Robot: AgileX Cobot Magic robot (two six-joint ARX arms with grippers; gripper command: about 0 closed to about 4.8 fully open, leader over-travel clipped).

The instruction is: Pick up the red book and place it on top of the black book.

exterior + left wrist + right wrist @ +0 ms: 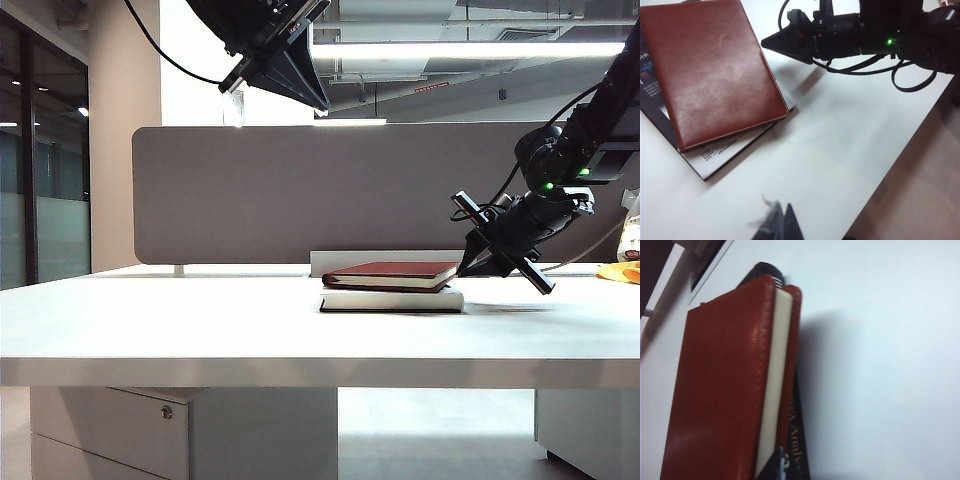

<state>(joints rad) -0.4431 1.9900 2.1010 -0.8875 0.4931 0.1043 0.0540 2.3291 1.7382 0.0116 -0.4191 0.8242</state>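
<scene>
Red book (390,274) lies on black book (392,299), skewed. Right claw (468,264) pressed together at its edge; left claw (236,84) high, grip empty. I'd back away.

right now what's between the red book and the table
The black book lies between the red book and the table, clearest in the exterior view.

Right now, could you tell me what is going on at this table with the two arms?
The red book lies on top of the black book, skewed so the black cover shows at one side. The right tool is shut, its tip at the red book's edge; whether it touches is unclear. The left tool hangs high above the table, holding nothing.
</scene>
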